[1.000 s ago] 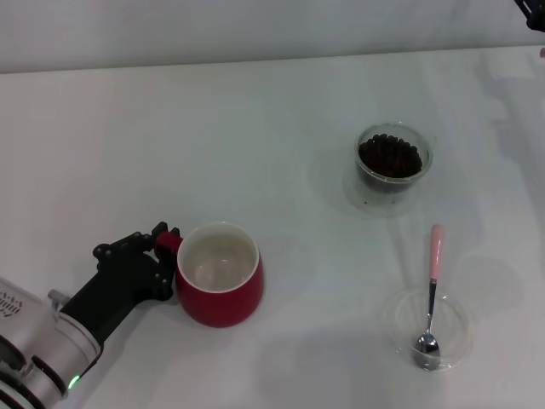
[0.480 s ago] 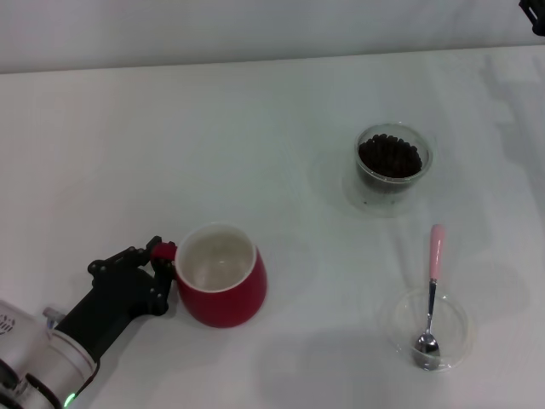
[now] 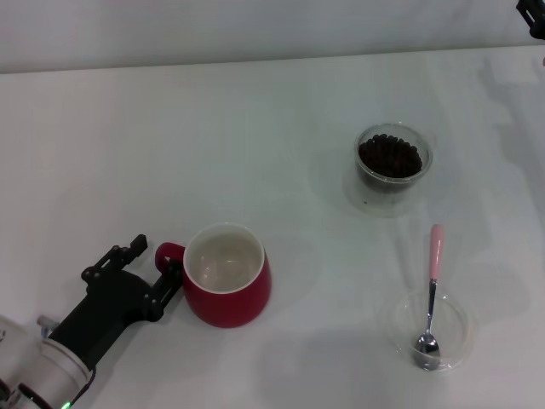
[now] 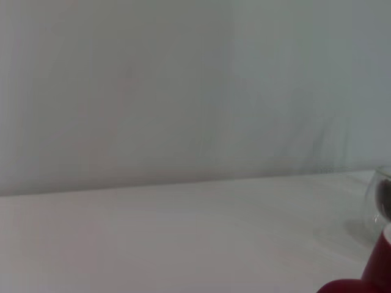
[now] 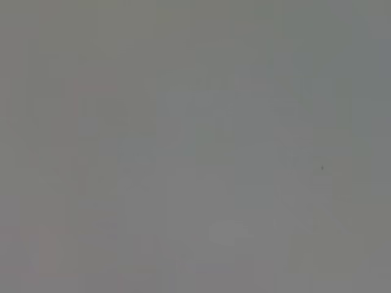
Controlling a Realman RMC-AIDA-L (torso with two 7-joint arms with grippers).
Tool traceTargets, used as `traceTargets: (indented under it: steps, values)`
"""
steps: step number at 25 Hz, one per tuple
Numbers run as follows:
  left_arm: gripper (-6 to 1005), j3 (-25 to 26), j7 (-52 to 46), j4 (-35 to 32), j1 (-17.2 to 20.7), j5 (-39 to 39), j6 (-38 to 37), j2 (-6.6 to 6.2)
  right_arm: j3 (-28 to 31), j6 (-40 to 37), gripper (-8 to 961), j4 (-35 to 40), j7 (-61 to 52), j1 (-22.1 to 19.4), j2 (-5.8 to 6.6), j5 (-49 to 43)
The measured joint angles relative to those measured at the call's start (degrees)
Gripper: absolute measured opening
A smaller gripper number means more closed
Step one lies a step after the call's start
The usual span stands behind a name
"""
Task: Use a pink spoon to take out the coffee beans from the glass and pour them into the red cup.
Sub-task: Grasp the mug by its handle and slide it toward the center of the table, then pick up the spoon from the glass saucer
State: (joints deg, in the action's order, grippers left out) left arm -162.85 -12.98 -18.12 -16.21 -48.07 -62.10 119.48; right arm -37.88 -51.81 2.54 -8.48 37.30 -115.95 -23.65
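The pink spoon [image 3: 433,294] is lying with its metal bowl down inside a shallow clear dish [image 3: 428,329] at the near right of the white counter [image 3: 170,153], its pale pink handle sticking out over the dish's far rim and pointing toward the glass [image 3: 392,162]. The glass is standing farther back on the right, well apart from the dish, and is holding the coffee beans [image 3: 390,156], a dark heap filling much of it. The red cup [image 3: 227,274] is sitting upright at the near left-centre, well apart from both, showing its white inside, with its loop handle turned to the left. The left end effector [image 3: 152,268] is reaching in from the near left corner with its fingers spread open on either side of that handle, close to it but not closing on it. In the left wrist view a red edge of the cup [image 4: 372,271] is showing. The right end effector [image 3: 531,14] is barely showing at the far right corner, and I cannot tell whether it is open or closed.
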Motion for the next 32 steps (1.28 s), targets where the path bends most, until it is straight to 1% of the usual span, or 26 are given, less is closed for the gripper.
traceTargets:
  steps: [4,9,15,18,23,26,29,30,31,32]
  values:
    - [504,0.0,0.3,0.0,1.4,0.0,-2.1,-0.05,0.0,-0.5,871,-0.1,-0.6,0.1,-0.06,0.0]
    - [739,0.0,0.3,0.4,3.7,0.0,-3.2,-0.04,-1.3,-1.3,871,-0.2,-1.5,0.1,-0.06,-0.1]
    - [775,0.0,0.4,0.5,7.1,-0.1,-5.7,-0.12,-1.7,-2.3,871,-0.2,-2.4,0.0,-0.07,0.0]
    - [772,0.4,0.4,0.8,10.1,-0.4,-10.8,-0.13,-1.6,-3.2,871,-0.1,-4.3,-0.4,-0.04,0.2]
    - [766,0.6,0.4,2.3,13.2,-3.6,-19.1,-0.08,-2.4,-3.1,872,1.1,-11.9,-1.1,0.67,-0.1]
    - [761,0.6,0.3,3.2,14.1,-7.6,-22.6,-0.06,-4.8,-2.8,869,3.2,-17.8,-2.3,0.98,-0.1]
    - [761,0.6,0.1,3.7,14.3,-13.0,-24.9,-0.05,-9.7,-2.7,868,7.5,-27.0,-5.6,1.47,-0.2]
    - [761,0.6,0.0,3.9,13.9,-16.2,-25.7,-0.04,-12.2,-2.8,868,9.0,-32.9,-7.4,2.33,-0.2]
    - [761,0.6,0.0,3.9,13.9,-16.2,-25.7,-0.04,-12.2,-2.8,868,9.0,-32.9,-7.4,2.33,-0.2]
    - [761,0.6,0.0,4.0,13.5,-17.9,-26.1,-0.05,-13.4,-2.9,868,9.3,-35.9,-8.1,3.02,-0.2]
